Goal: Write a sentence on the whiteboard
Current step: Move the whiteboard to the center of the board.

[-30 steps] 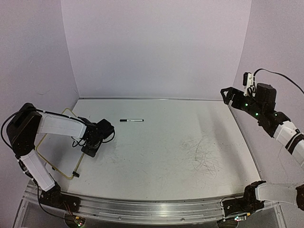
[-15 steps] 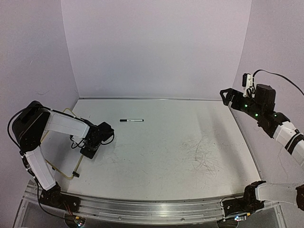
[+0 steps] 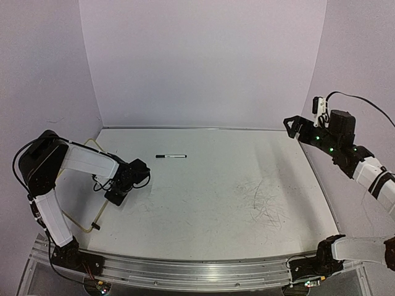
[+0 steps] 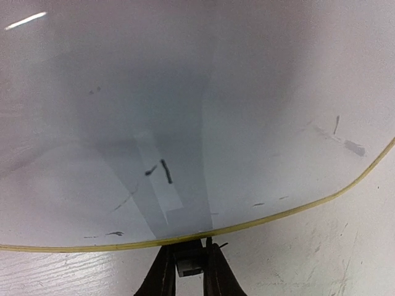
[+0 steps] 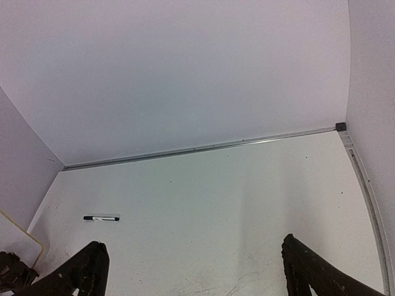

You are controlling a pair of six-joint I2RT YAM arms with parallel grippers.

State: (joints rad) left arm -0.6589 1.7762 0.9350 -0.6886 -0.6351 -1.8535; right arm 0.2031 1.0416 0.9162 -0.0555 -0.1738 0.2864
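The whiteboard [image 3: 79, 198] lies at the table's left edge, partly under my left arm; its pale-yellow frame curves across the left wrist view below the white face [image 4: 216, 92]. My left gripper [image 4: 188, 250] [image 3: 108, 197] is shut on the small black clip [image 4: 189, 260] on the board's long edge, a finger on each side. Only a few short dark dashes [image 4: 165, 171] mark the board; no sentence is written yet. A black marker [image 3: 170, 156] [image 5: 102, 217] lies on the table beyond the board. My right gripper [image 5: 192, 246] [image 3: 294, 125] hangs open and empty, high at the right.
Faint grey scribbles [image 3: 265, 200] mark the tabletop right of centre. Lilac walls close in the back and both sides. A metal rail [image 3: 185, 271] runs along the near edge. A second black clip [image 3: 99, 226] sits near the board's front corner.
My left jaws have drawn in onto the board's clip, and the left arm's elbow has swung a little away from the wall. The right arm has edged slightly leftward.
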